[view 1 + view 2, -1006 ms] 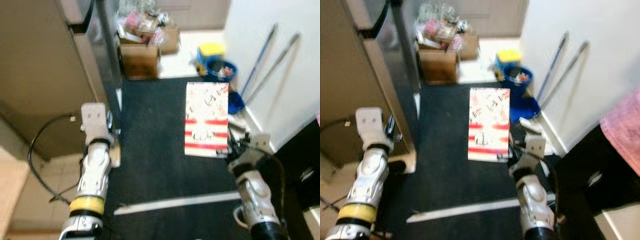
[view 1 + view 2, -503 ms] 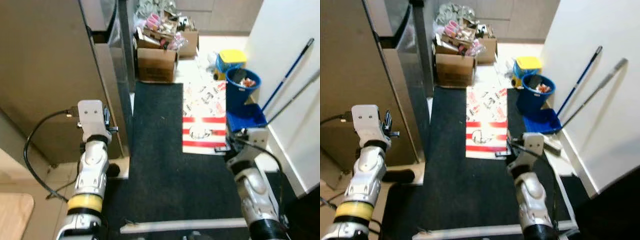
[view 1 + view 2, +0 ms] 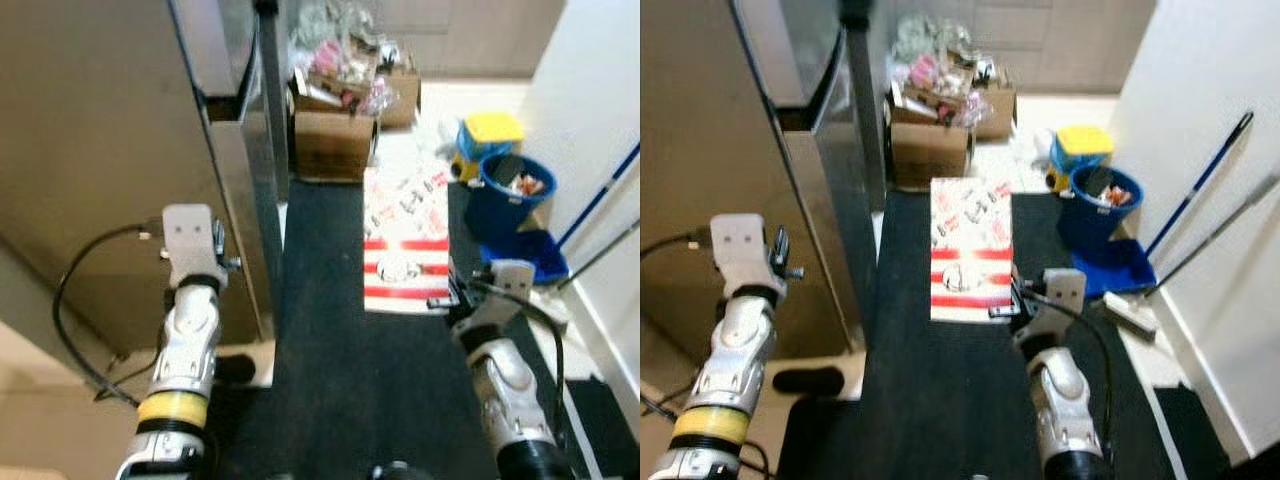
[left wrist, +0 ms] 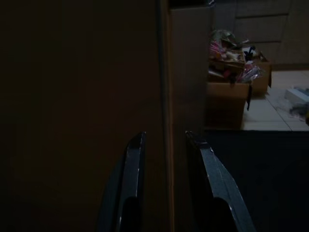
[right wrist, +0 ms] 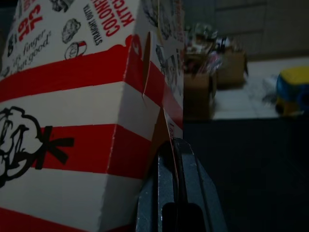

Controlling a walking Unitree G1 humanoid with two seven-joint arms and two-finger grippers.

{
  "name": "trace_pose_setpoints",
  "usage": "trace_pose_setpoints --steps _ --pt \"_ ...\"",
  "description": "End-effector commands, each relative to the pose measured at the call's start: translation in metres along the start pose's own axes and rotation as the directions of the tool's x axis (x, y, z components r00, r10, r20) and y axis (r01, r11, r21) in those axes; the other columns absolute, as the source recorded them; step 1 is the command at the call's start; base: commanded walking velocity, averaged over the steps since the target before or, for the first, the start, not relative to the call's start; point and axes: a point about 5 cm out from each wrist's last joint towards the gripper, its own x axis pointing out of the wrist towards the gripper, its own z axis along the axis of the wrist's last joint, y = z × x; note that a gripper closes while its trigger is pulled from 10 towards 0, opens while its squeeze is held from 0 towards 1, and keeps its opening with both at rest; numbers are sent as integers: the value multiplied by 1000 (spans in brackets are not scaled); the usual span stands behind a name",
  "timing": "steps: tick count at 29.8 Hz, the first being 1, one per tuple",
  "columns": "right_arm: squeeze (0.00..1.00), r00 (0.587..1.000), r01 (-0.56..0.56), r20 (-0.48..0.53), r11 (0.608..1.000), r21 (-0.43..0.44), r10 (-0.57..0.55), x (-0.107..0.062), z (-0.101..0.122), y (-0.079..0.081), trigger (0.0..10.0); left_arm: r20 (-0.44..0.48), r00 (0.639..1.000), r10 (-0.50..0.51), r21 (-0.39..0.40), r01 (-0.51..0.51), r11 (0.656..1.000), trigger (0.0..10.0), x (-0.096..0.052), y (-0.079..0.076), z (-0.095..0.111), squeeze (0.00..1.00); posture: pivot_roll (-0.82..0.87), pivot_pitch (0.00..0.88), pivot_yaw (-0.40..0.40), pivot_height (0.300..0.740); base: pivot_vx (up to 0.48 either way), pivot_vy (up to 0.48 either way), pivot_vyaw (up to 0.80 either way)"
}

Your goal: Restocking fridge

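A red-and-white striped carton point(image 3: 407, 238) is held out ahead of the right gripper point(image 5: 175, 145), its near edge pinched between the closed fingers point(image 5: 193, 183), above the dark mat point(image 3: 340, 370). The left gripper point(image 4: 164, 145) is raised beside the tall brown fridge point(image 3: 90, 150), its fingers point(image 4: 133, 164) spread and empty.

Dark carpet runner point(image 3: 340, 350) over pale tiled floor point(image 3: 470, 98). Tall brown fridge panel point(image 3: 90, 150) on left. White wall point(image 3: 1210, 150) on right. Open cardboard boxes point(image 3: 335, 140) and blue plastic bucket point(image 3: 510, 195) at far end.
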Motion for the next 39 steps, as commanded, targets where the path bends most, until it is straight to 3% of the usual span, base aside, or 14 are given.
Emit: trace_pose_setpoints --steps 1,12,28,38,39 --pt "0 1000 -2 -22 1000 7 2 -2 -5 3 10000 -14 1000 -2 6 2 1000 10000 -2 0 -3 0 -37 63 -22 740 296 0 0" --pt "0 1000 -3 -26 1000 3 3 -2 -6 2 10000 -18 1000 -7 7 7 1000 10000 -2 -2 -4 0 -38 59 -22 740 291 0 0" --pt "0 1000 -1 -28 1000 0 1 -1 -6 2 10000 -21 1000 -18 34 19 999 10000 -2 -4 -4 0 -40 60 -22 740 0 0 0" --pt "0 999 1 -33 1000 0 -1 -2 -8 1 10000 98 992 -80 75 73 994 10000 0 -28 15 0 -38 60 -25 740 0 0 0" --pt "0 999 -2 -34 1000 0 2 -2 -8 2 10000 96 991 -89 75 82 994 10000 5 -37 16 0 -41 60 -24 740 0 0 0"
